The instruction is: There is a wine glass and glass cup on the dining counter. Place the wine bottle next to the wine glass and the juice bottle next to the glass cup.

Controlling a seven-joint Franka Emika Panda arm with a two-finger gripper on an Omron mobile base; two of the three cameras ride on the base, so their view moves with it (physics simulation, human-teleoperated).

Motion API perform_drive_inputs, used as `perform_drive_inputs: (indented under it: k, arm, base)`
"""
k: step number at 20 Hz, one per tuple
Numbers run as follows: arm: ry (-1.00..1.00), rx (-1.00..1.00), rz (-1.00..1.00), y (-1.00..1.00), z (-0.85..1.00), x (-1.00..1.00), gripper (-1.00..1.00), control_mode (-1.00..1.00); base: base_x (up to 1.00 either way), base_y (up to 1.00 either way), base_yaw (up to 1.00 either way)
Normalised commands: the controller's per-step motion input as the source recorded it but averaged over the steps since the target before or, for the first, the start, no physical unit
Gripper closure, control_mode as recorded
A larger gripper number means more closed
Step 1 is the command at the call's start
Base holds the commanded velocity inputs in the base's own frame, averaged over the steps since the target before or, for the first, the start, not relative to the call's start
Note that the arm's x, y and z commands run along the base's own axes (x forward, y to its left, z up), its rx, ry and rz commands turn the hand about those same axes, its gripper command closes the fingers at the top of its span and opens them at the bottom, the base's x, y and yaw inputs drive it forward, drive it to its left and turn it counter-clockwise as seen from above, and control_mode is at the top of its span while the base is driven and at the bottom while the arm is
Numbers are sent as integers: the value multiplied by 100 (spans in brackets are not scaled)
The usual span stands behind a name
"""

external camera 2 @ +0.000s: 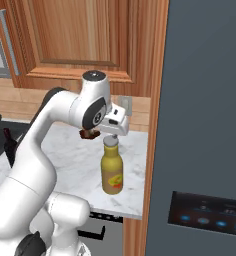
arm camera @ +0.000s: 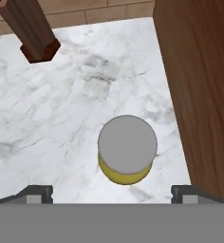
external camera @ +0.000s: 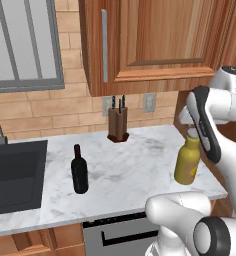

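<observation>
Black sink [external camera: 15,172] far left in the left base view. Wine bottle [external camera: 79,171] stands on the marble counter [external camera: 135,165] near it. Knife block [external camera: 118,122] sits at the back wall. Juice bottle [external camera: 186,160] stands upright by the counter's right edge. Gripper [arm camera: 112,192] hangs right above its cap w/ jaws spread wide, holding nothing.

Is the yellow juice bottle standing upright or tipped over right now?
Upright. The juice bottle stands on its base on the marble counter, cap up, and the hand view looks straight down on its round cap.
</observation>
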Motion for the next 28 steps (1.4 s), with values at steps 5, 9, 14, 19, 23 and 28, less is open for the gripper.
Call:
perform_drive_inputs:
  k: [5, 9, 14, 19, 23, 28]
  arm:
    - [-5, 0, 0, 0, -31, 18, -100, -100]
    - [-2, 0, 0, -1, -25, 13, -100, -100]
    - [-1, 0, 0, -12, -22, 1, -100, -100]
    - [0, -2, 0, -9, -18, 0, -100, -100]
    - [0, -3, 0, -6, -18, 1, -100, -100]
    - [0, 0, 0, -2, -9, 5, -100, -100]
  base:
    - [0, 0, 0]
    - [0, 0, 0]
    - [0, 0, 0]
    - [0, 0, 0]
    - [0, 0, 0]
    - [0, 0, 0]
